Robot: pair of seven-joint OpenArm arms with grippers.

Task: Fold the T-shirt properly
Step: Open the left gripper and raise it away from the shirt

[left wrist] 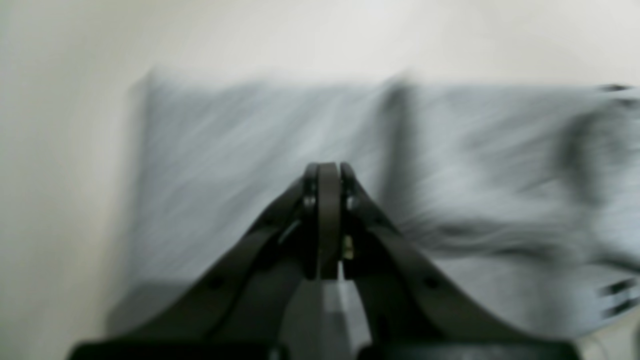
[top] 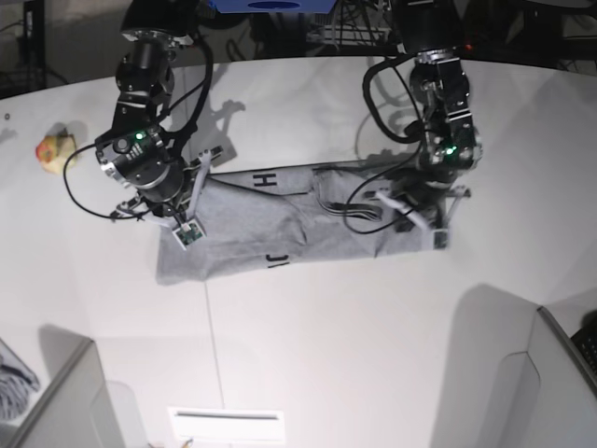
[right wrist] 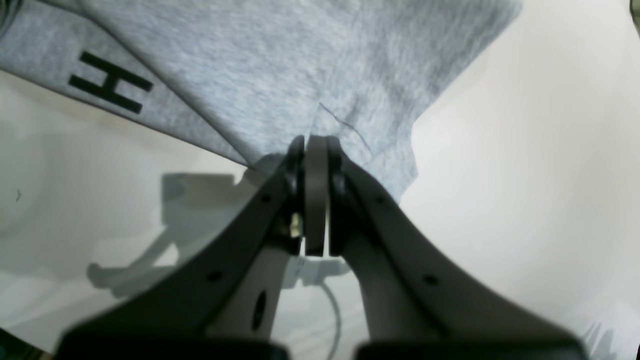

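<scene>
The heather-grey T-shirt (top: 280,224) lies crumpled in a long band across the white table (top: 336,355), with black letters showing at its upper and lower edges. My right gripper (top: 187,229) is at its left end. In the right wrist view that gripper (right wrist: 316,142) is shut above an edge of the T-shirt (right wrist: 300,50), near a black "H" (right wrist: 111,82). My left gripper (top: 434,224) is over the shirt's right end. In the blurred left wrist view it (left wrist: 327,167) is shut above the T-shirt (left wrist: 225,150); the blur hides whether any cloth is pinched.
A small yellow-and-red toy (top: 54,149) sits at the table's far left. A striped cloth scrap (top: 14,378) lies at the lower left, beside a grey panel (top: 65,401). Another panel (top: 560,373) stands at the lower right. A white sheet (top: 229,425) lies at the front edge.
</scene>
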